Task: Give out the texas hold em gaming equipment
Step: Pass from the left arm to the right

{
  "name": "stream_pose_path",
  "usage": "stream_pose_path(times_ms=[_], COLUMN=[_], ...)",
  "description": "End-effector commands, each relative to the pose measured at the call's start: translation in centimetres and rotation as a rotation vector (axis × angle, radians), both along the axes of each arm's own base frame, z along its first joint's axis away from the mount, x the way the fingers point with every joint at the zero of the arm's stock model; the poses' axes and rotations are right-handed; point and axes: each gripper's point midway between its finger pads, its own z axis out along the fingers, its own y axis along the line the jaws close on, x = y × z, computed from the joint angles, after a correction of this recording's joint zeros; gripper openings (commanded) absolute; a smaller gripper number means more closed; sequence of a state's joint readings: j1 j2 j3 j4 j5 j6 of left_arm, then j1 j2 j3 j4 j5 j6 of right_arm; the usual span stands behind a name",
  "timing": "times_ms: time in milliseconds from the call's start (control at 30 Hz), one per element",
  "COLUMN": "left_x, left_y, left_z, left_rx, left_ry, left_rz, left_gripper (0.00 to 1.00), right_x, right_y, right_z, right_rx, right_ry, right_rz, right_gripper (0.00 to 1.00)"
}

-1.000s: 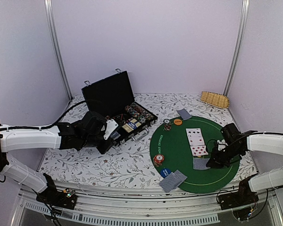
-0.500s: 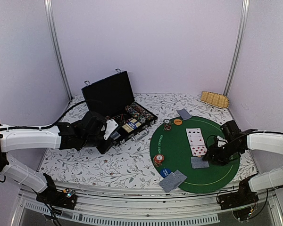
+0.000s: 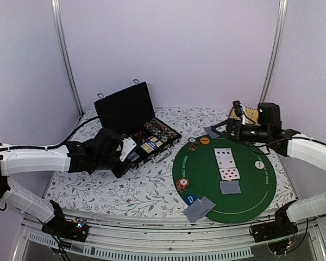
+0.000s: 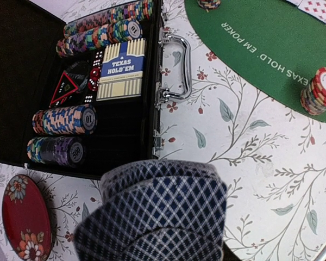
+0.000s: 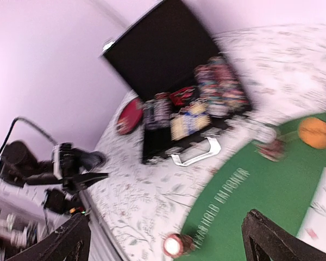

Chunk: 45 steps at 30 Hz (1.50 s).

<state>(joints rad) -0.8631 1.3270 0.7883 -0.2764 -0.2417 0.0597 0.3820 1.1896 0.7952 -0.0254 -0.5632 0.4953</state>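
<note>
One grey-backed card lies on the green mat, well apart from the right pincer, now lifted away, jaws apart.

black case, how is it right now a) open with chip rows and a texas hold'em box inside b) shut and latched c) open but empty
a, the black case stands open, and rows of poker chips lie beside a Texas Hold'em box in its compartments.

Lilac walls, floral tabletop
</note>
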Motion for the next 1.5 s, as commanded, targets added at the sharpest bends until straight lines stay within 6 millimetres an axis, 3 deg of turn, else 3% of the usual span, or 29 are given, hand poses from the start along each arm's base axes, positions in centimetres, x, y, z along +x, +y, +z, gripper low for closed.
stream_pose_path(times_ms=[0,33,67,300,500,1000,1100,1200,1467], left_x=[-0.4,-0.5,-0.6,-1.1,-1.0,-0.9,-0.9,-1.1,-0.8], left_y=[-1.3,-1.5,-1.6,-2.1,-2.4,-2.3,-2.4,-2.4,-1.9], left_z=[1.6,1.7,1.8,2.2,2.5,2.1,2.1,1.9,1.1], left_rx=[-0.044,-0.049,-0.055,-0.073,-0.078,-0.074,-0.075,-0.073,-0.027], left_ry=[-0.019,-0.017,-0.016,-0.012,-0.016,-0.014,-0.012,-0.006,-0.008], left_rz=[-0.039,-0.045,-0.051,-0.085,-0.098,-0.084,-0.086,-0.093,-0.073], left_gripper=[0.35,0.35,0.35,0.35,0.35,0.35,0.35,0.35,0.34], right_x=[-1.4,-1.2,-1.3,-0.7,-1.7,-5.2,-5.7,-5.7,-5.2], right_y=[10.1,12.1,13.5,22.1,26.3,31.2,32.4,33.2,33.7], right_z=[2.6,1.6,1.9,-1.6,-4.2,-6.9,-8.3,-8.4,-9.3], right_rx=[0.07,0.067,0.081,0.146,0.195,0.258,0.26,0.276,0.256], right_ry=[-0.165,-0.146,-0.164,-0.093,-0.03,0.045,0.073,0.09,0.17], right_rz=[0.384,0.442,0.497,0.732,0.843,0.98,0.999,1.0,0.955], right_gripper=[0.99,0.99,0.99,0.98,0.96,0.95,0.94,0.93,0.77])
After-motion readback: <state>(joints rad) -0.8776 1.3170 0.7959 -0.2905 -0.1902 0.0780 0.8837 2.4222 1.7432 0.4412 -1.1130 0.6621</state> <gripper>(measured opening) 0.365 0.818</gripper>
